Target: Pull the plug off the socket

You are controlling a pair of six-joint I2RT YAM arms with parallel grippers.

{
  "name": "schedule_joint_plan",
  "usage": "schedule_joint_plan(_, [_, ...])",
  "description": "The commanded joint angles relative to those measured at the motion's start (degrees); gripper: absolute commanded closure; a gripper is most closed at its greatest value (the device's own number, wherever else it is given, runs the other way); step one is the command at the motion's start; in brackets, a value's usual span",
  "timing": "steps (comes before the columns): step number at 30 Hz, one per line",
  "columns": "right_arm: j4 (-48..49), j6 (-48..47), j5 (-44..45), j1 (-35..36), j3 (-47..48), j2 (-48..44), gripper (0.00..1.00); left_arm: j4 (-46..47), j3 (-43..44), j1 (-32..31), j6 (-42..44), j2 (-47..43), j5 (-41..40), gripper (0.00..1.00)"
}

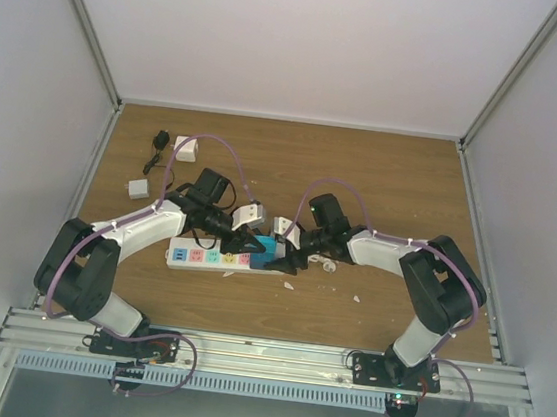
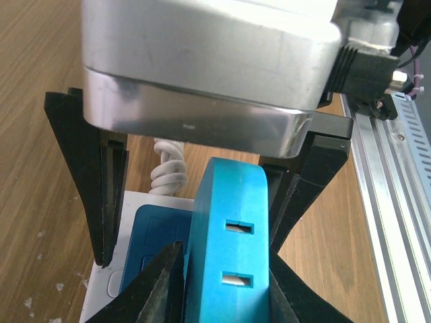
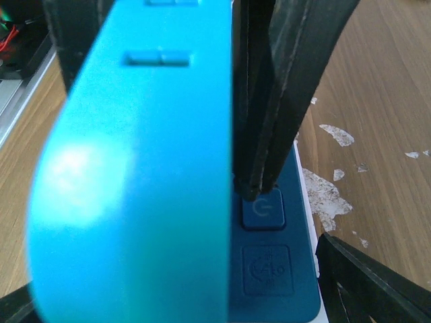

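Observation:
The socket, a long white power strip with outlets on coloured squares, lies across the table between both arms. Its coiled white cord leaves the right end. A bright blue plug is held above the strip's dark blue end with the power button. My left gripper is shut on the plug, one finger on each side. My right gripper is open, its fingers wide apart either side of the plug and over the strip.
Two small white adapters and a black plug with cord lie at the back left. White chips dot the wood near the strip. A metal rail runs along the near edge.

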Motion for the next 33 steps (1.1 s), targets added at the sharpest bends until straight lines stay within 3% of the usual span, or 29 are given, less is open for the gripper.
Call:
schedule_joint_plan(1, [2.2,0.6,-0.9,0.8,0.1,0.3,0.20,2.4,-0.8,-0.4,-0.2,-1.7,0.3,0.71])
schedule_joint_plan(14, [3.9,1.0,1.5,1.4,-1.5,0.5,0.33,1.9,-0.3,-0.4,0.3,-2.3,3.9,0.75])
schedule_joint_plan(23, [4.0,0.1,1.9,1.4,-2.2,0.8,0.50,0.5,1.9,-0.1,0.0,-2.0,6.6,0.81])
schedule_joint_plan(33, [3.7,-0.7,2.7,1.4,-2.6,1.5,0.54,-0.5,3.1,0.9,-0.8,-2.2,11.7,0.86])
